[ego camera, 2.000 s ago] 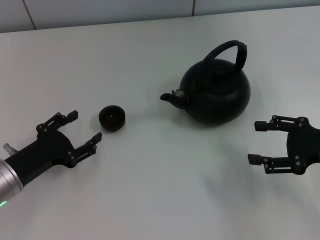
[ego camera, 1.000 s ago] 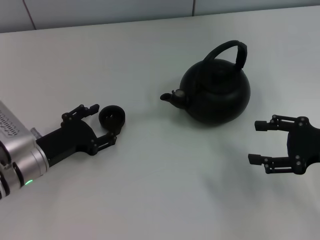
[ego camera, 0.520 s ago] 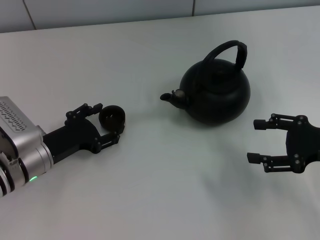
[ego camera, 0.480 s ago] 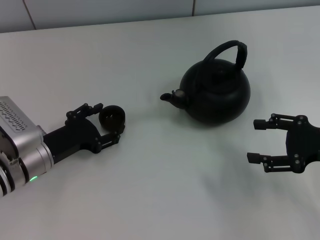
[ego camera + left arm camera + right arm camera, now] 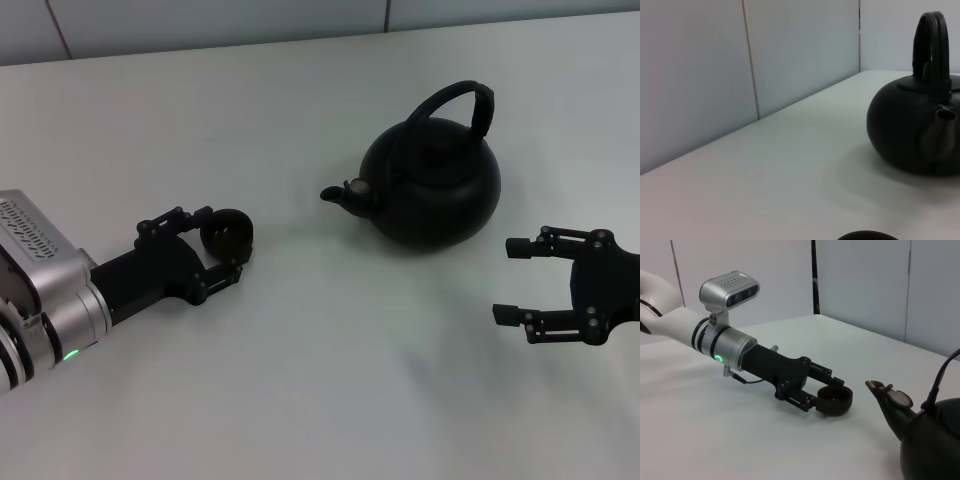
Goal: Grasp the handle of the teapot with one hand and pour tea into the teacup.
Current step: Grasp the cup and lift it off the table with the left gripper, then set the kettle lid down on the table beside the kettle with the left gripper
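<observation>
The matte black teapot [image 5: 432, 188] stands upright at centre right, its arched handle [image 5: 468, 100] on top and its spout [image 5: 340, 194] pointing left toward the teacup [image 5: 228, 232]. My left gripper [image 5: 222, 240] lies low on the table, open, with one finger on each side of the small dark teacup; whether they touch it I cannot tell. The right wrist view shows the same left gripper [image 5: 827, 395], teacup [image 5: 836, 401] and teapot [image 5: 935, 447]. The left wrist view has the teapot [image 5: 912, 132], its handle [image 5: 932, 40] and the teacup rim [image 5: 867, 235]. Below and to the right of the teapot, clear of it, my right gripper [image 5: 505, 280] is open and holds nothing.
The white table [image 5: 330, 380] carries only these things. A panelled wall [image 5: 200, 20] runs along its far edge.
My left arm has slid in from the lower left until its fingers straddle the teacup, which shifted very slightly right. The right gripper and teapot have stayed put.
</observation>
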Available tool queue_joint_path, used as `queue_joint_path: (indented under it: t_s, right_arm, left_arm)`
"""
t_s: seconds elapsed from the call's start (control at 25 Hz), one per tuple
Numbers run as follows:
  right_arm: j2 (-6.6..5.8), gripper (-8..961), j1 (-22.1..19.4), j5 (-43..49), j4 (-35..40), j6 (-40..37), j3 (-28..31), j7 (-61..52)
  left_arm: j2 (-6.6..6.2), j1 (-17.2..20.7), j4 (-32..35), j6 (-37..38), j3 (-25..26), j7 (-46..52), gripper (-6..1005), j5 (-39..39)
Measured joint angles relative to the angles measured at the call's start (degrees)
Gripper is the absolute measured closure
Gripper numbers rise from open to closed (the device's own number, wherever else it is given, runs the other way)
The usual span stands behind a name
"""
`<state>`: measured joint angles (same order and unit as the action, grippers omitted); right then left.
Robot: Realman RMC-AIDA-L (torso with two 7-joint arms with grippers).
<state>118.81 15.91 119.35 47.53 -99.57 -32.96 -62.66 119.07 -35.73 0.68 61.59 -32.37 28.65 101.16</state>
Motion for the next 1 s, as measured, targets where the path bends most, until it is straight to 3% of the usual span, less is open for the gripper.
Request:
queue_joint_path:
  t_s: [0.2, 0.56, 1.0]
  right_arm:
    - [0.00, 141, 0.02, 0.00, 0.01, 0.00, 0.00, 0.00]
    - [0.07, 141, 0.17, 0.00, 0.06, 0.00, 0.00, -0.01]
    - [0.09, 141, 0.19, 0.00, 0.21, -0.01, 0.00, -0.21]
  left_arm:
    - [0.00, -0.49, -0.25, 2.53, -0.37, 0.00, 308, -0.01]
    - [0.07, -5.10, -4.32, 2.50, -1.47, -0.57, 301, 0.00]
    - [0.10, -5.93, -5.00, 1.86, -1.36, -0.69, 293, -0.01]
